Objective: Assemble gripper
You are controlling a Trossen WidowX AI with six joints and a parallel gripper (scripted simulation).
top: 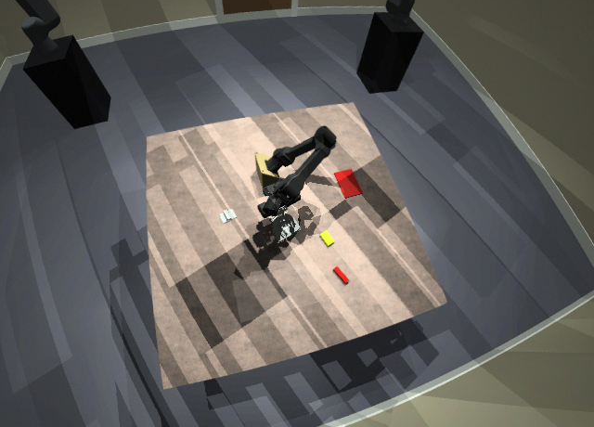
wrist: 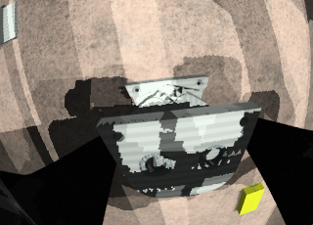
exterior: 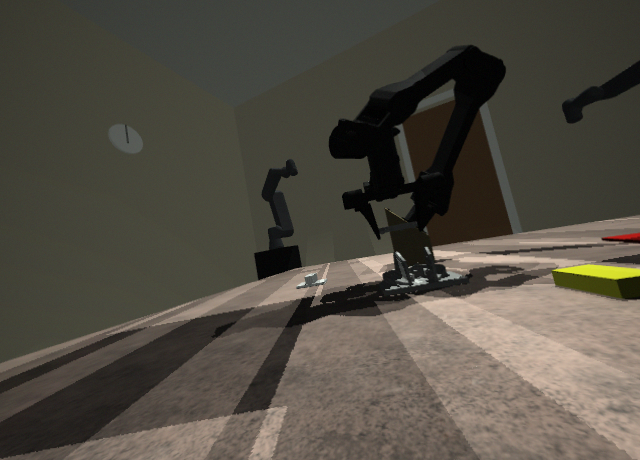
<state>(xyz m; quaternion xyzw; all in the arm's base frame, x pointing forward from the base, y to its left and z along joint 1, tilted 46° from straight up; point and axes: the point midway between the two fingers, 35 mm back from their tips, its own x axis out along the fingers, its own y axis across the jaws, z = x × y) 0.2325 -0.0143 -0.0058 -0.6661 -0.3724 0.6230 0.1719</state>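
Observation:
My gripper [exterior: 399, 229] [wrist: 179, 130] is shut on the pale grey housing plate [exterior: 401, 228] [wrist: 210, 129], gripping it at two opposite ends. The plate hangs roughly level, clear above the gripper base [exterior: 450, 280] [wrist: 166, 82]. The base lies on the table, and two pale upright pieces that look like the jaws stand on it, one [exterior: 401, 265] left of the other [exterior: 430, 259]. In the wrist view the plate covers most of the base, and some jaw parts show past its far edge. Whether the gear teeth mesh is hidden.
A small pale part [top: 227, 215] [exterior: 311, 279] [wrist: 10, 22] lies left of the base. A yellow block [top: 327, 238] [exterior: 594, 279] [wrist: 250, 199] and a red block [top: 341, 275] lie to its right. A red sheet [top: 348, 183] lies farther back. A tan panel [top: 262, 167] stands behind the base.

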